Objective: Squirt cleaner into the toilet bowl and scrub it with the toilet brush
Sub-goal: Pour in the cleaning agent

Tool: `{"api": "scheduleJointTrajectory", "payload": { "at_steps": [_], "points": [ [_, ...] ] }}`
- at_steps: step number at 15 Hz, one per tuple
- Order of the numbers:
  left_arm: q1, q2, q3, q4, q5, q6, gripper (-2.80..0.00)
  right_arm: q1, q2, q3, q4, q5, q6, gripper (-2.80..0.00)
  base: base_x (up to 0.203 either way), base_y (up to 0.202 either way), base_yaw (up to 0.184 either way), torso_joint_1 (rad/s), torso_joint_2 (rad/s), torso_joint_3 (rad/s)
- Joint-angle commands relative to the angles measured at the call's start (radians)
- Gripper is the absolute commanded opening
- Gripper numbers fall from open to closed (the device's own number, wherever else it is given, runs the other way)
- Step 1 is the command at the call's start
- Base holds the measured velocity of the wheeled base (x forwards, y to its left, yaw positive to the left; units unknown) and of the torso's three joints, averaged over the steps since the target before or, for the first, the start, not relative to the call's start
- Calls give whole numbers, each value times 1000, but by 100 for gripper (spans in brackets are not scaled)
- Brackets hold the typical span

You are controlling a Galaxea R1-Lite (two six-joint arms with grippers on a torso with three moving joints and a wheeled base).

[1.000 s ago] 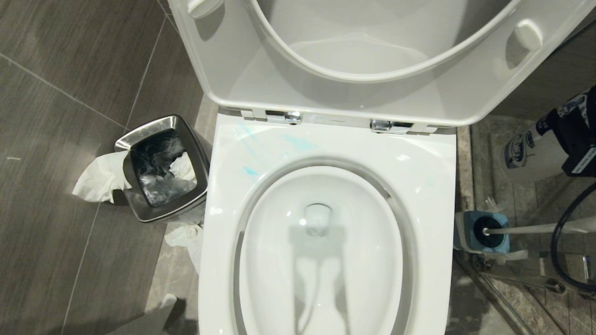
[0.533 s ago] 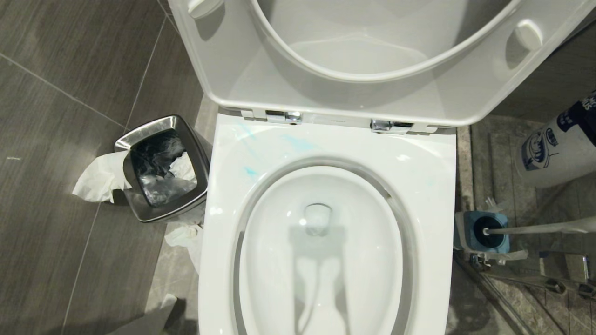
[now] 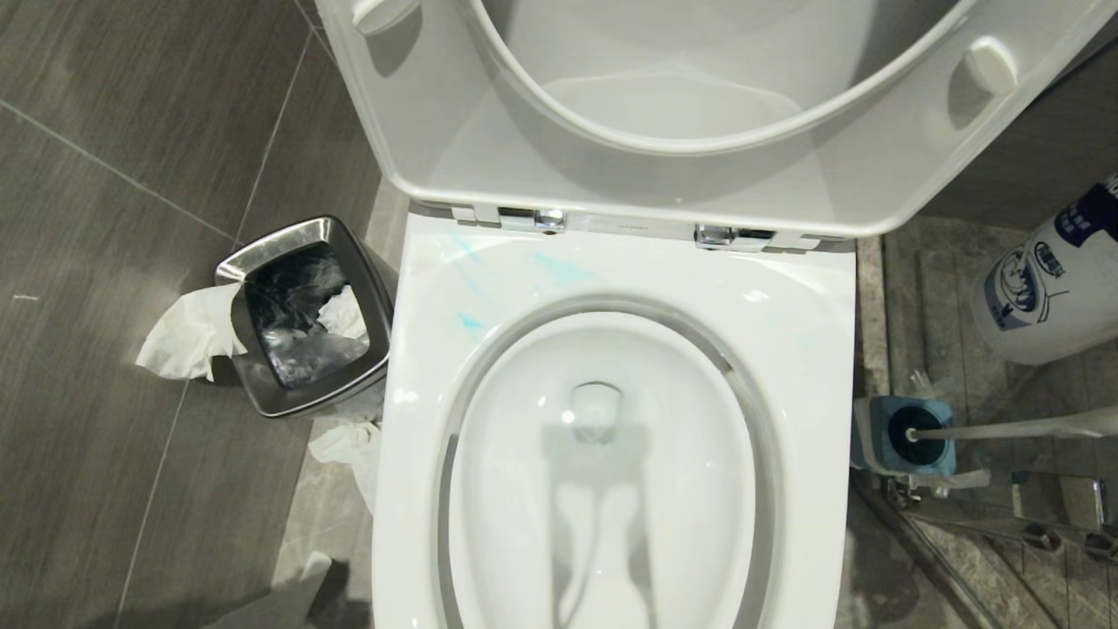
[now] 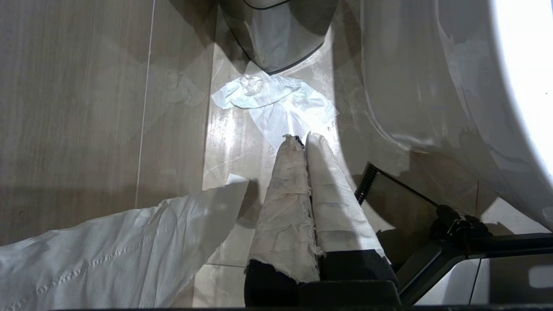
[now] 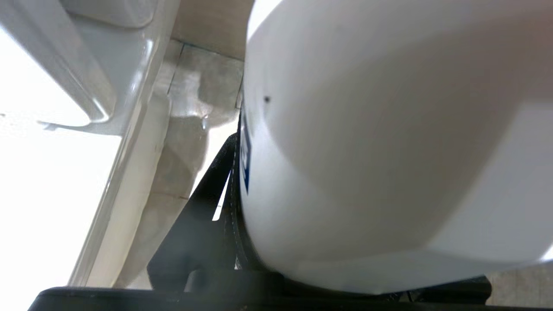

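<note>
The rounded white plastic cleaner bottle with a blue and navy label (image 3: 1052, 279) hangs at the far right of the scene, above the tiled floor right of the large white glossy ceramic toilet bowl (image 3: 603, 489), whose white seat and lid (image 3: 664, 105) stand raised at the far side. In the right wrist view the bottle fills most of the picture, and the right gripper (image 5: 242, 181) has its jaws pinching the bottle's body, one black finger (image 5: 207, 190) lying against its side.

Just near of the bottle the toilet brush with its long slim white handle (image 3: 1013, 428) sits in a square blue-grey holder (image 3: 904, 435). Left of the toilet stands a small steel waste bin (image 3: 301, 314) with white paper (image 3: 188, 336) spilling over its rim.

The left gripper (image 4: 300, 140), its paper-wrapped jaws pressed together, hangs low by the toilet's left side above crumpled paper on the floor.

A second ago the bottle was smaller in the head view, with the black gripper visible beside it; the bottle now looks larger, and the gripper is out of that view.
</note>
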Motion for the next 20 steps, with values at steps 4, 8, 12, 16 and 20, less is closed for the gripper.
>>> {"api": "scheduleJointTrajectory", "payload": {
  "at_steps": [4, 8, 12, 16, 20],
  "points": [
    [0, 2, 0, 1, 0, 0, -280, 2, 34, -27, -3, -1, 23, -280, 0, 0, 0, 0, 0, 0],
    [0, 2, 0, 1, 0, 0, -280, 29, 19, -30, 1, -1, -46, -280, 0, 0, 0, 0, 0, 0],
    [0, 2, 0, 1, 0, 0, -280, 120, -55, -32, 100, -6, -81, -280, 0, 0, 0, 0, 0, 0],
    [0, 2, 0, 1, 0, 0, -280, 130, -116, -50, 166, -44, -66, -280, 0, 0, 0, 0, 0, 0],
    [0, 2, 0, 1, 0, 0, -280, 129, -114, -83, 167, -84, -58, -280, 0, 0, 0, 0, 0, 0]
  ]
}}
